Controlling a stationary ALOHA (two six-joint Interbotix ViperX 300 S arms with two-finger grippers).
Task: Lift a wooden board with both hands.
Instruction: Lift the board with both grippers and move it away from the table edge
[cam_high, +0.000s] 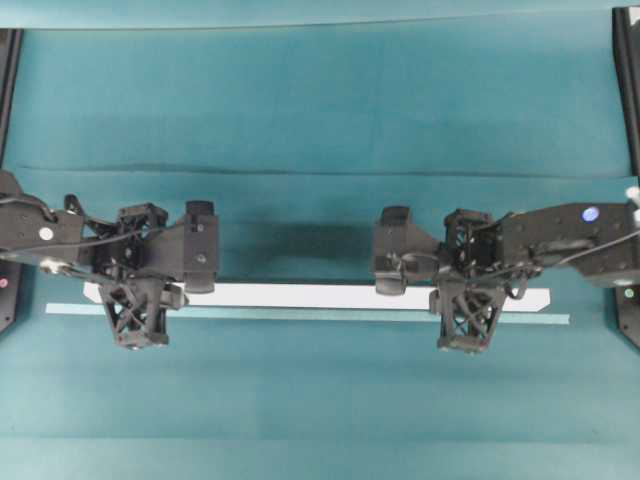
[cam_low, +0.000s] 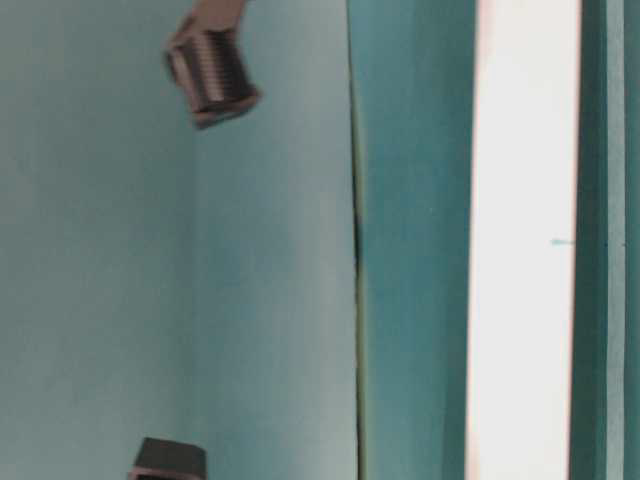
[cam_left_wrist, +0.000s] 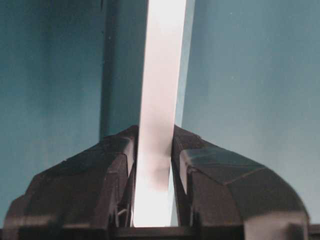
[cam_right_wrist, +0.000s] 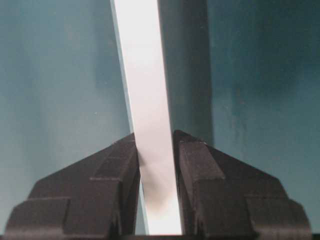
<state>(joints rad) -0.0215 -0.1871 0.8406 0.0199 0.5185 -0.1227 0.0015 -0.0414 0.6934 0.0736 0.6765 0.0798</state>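
White board runs across the teal table, gripped near each end. Left gripper is clamped on it, fingers pressed to both edges. Right gripper grips it likewise. Its shadow falls on the cloth beside it.

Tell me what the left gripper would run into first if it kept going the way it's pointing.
Probably only the teal table cover. The left gripper is shut on the wooden board, which runs on ahead between its fingers, so nothing else shows in that line; depth is unclear.
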